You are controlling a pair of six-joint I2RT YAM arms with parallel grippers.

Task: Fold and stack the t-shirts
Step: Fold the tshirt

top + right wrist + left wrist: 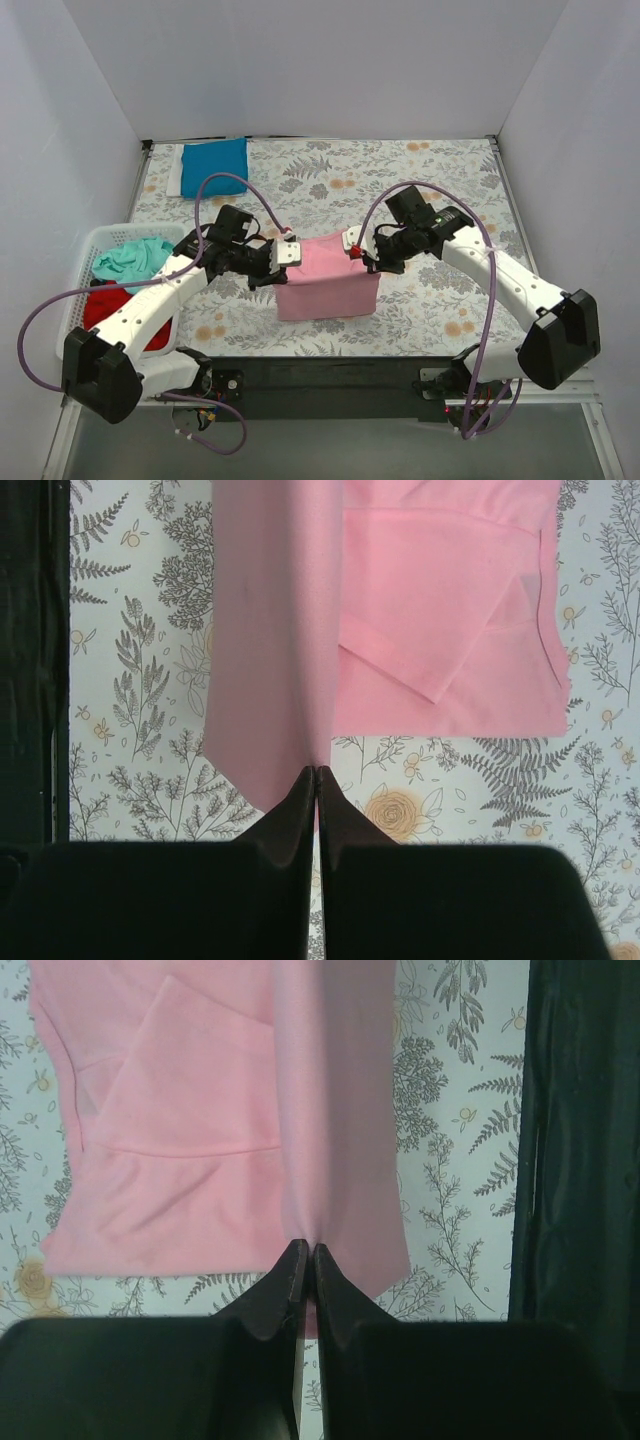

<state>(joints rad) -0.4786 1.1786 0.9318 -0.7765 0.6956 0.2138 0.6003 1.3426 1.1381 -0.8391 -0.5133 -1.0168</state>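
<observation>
Top external: left hand (286, 253) and right hand (352, 246) pinch pink t-shirt (326, 286); blue shirt (215, 166) lies beyond.

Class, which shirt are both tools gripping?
The pink shirt, mid-table, pinched by the left tool and right tool. The blue shirt lies apart; the teal shirt and red shirt sit in the basket.

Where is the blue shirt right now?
In the top view, the blue shirt lies folded at the far left corner of the table, beyond the white basket and away from the pink shirt.
</observation>
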